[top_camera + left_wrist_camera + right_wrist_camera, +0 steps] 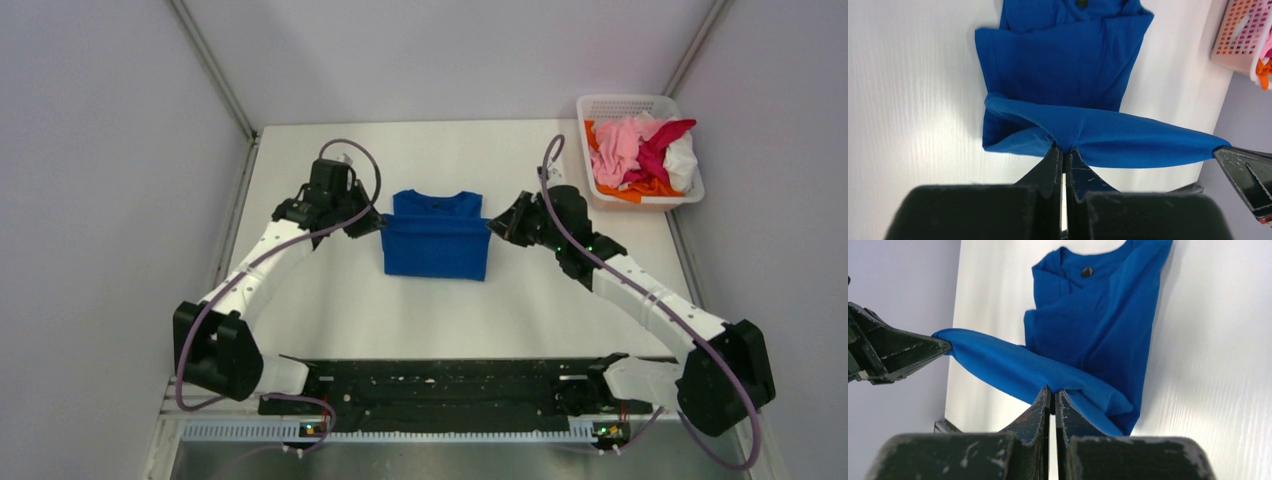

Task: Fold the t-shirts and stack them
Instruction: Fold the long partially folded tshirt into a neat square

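The royal blue t-shirt (436, 236) lies mid-table, half folded, collar at the far side; its print is hidden. My left gripper (378, 224) is shut on the shirt's left edge and my right gripper (494, 228) is shut on its right edge, with a fold of cloth held taut between them above the table. In the left wrist view my left gripper (1065, 149) pinches the blue cloth (1063, 75). In the right wrist view my right gripper (1053, 391) pinches the blue cloth (1098, 320). Pink, magenta, white and orange shirts (640, 152) lie heaped in the basket.
The white mesh basket (628, 106) stands at the table's far right corner, also in the left wrist view (1238, 37). A black rail (440, 388) runs along the near edge between the arm bases. Walls close in on both sides.
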### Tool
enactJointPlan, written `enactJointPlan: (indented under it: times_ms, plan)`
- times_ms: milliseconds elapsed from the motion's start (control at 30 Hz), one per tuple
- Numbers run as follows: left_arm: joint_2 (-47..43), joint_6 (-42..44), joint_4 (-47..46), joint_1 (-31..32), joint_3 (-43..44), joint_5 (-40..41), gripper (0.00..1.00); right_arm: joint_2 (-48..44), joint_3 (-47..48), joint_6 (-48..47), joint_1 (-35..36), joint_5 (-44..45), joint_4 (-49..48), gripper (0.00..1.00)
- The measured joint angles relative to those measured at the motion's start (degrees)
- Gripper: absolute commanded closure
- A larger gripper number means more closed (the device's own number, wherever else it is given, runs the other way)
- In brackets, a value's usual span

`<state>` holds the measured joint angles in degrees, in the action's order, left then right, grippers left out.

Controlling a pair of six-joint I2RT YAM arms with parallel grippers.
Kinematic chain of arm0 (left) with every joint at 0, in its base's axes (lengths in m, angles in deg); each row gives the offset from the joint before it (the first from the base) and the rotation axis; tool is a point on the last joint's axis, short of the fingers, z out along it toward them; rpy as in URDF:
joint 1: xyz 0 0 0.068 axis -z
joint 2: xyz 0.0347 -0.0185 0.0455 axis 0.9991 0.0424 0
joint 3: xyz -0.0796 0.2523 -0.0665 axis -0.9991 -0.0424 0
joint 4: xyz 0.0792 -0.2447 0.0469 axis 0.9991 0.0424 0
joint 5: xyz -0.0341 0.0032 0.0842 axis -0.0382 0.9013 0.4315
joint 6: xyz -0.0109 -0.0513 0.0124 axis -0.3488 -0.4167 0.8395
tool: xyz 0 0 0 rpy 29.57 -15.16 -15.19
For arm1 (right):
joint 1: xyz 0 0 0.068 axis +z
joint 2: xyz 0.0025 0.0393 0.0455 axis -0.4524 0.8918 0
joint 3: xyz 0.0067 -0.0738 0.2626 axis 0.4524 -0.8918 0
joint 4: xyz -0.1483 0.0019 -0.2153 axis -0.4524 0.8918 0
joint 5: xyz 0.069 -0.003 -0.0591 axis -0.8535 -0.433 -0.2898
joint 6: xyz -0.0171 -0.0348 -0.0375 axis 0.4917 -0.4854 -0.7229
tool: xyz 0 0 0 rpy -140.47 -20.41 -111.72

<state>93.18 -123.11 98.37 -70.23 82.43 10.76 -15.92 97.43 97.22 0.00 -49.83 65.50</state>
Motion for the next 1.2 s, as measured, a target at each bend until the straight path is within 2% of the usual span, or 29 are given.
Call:
enactJointPlan:
  times_ms: [233, 533, 600, 667, 700, 767, 800, 867, 900, 967, 1133, 1200]
  plan:
    - [12.31, 1.97, -1.40, -2.80, 10.01, -2.19, 1.00, 11.39, 4.28, 0.00, -5.29, -4.48, -5.68, 1.00]
    - [31.39, 3.98, -1.33, -5.97, 21.94, -6.78, 0.99, 28.52, 12.02, -0.09, -8.81, -7.52, -10.45, 1.00]
    - [35.65, 4.24, -0.87, -6.05, 25.73, -7.48, 0.89, 31.91, 13.27, -0.11, -9.49, -7.32, -11.32, 1.00]
    - [39.17, 4.44, -0.76, -6.08, 28.92, -7.67, 0.69, 35.47, 15.02, -0.37, -10.16, -7.17, -11.89, 0.98]
    - [40.33, 4.68, -0.70, -6.08, 30.01, -7.67, 0.59, 37.35, 16.20, -0.57, -10.45, -7.06, -12.11, 0.89]
    - [42.71, 4.83, -0.68, -6.29, 32.41, -7.41, 0.38, 40.81, 18.82, -1.11, -11.13, -6.93, -12.07, 0.59]
    - [43.76, 4.85, -0.52, -6.58, 33.64, -7.45, 0.31, 42.75, 20.61, -1.75, -11.63, -7.02, -12.02, 0.48]
    - [45.00, 4.94, -0.48, -7.21, 35.56, -7.54, 0.27, 45.40, 23.34, -2.25, -12.44, -7.17, -11.87, 0.27]
    - [45.18, 4.81, -0.50, -7.52, 35.98, -7.50, 0.25, 46.25, 24.50, -2.64, -12.81, -7.19, -11.63, 0.20]
    - [45.03, 4.63, -0.66, -8.00, 36.28, -7.58, 0.22, 46.58, 25.86, -3.72, -13.25, -7.32, -11.02, 0.10]
    - [41.57, 4.44, -3.13, -8.07, 33.16, -9.75, 0.12, 43.78, 26.01, -5.09, -13.51, -7.87, -10.86, 0.08]
    - [37.83, 4.48, -4.39, -7.06, 29.57, -11.41, 0.02, 40.26, 22.99, -5.11, -13.25, -9.51, -12.09, 0.07]
